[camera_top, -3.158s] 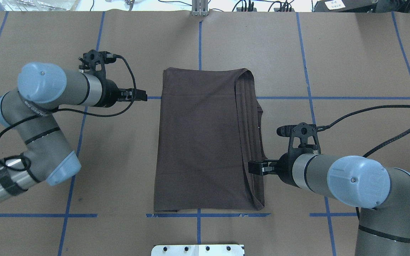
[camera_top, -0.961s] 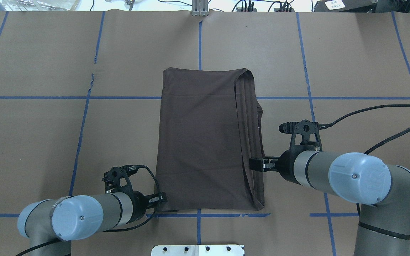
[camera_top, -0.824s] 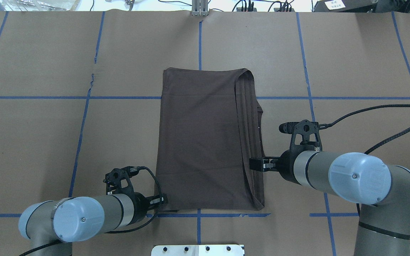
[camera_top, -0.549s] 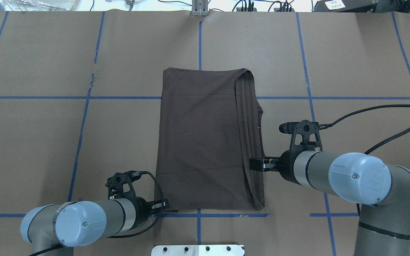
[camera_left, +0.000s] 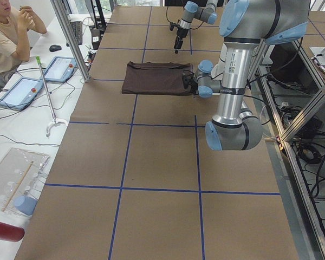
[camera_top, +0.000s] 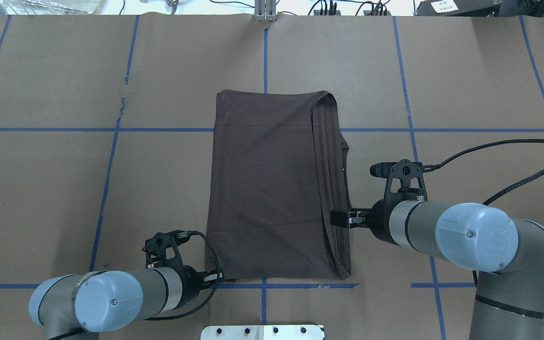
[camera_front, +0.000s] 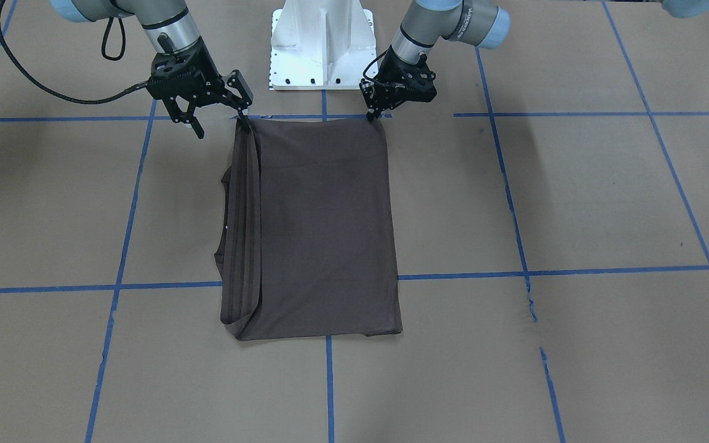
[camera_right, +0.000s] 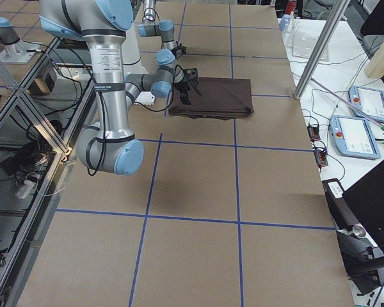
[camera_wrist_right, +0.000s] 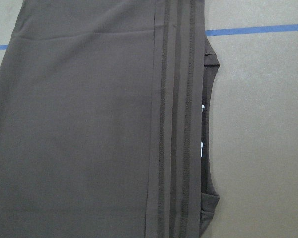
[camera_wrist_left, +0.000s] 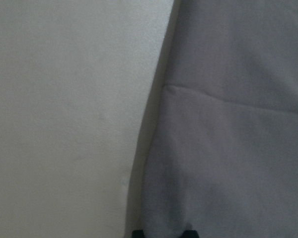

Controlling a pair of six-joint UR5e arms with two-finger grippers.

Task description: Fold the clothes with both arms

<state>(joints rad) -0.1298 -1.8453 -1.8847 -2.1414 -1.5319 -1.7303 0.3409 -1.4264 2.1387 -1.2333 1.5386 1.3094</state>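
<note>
The dark brown T-shirt lies folded into a tall rectangle in the middle of the table, its layered hems along the right side. My left gripper is low at the shirt's near left corner. In the left wrist view the cloth fills the right half of the frame down to the fingertips, which sit close together, and I cannot tell whether they pinch it. My right gripper hangs open above the shirt's right edge, holding nothing.
Brown paper with blue tape lines covers the table. The white pedestal base stands at the near edge behind the shirt. A person sits past the far side by tablets and cables.
My left arm swung from the shirt's far left side down to its near left corner, then crept closer to it. The right arm and the shirt have stayed put.
</note>
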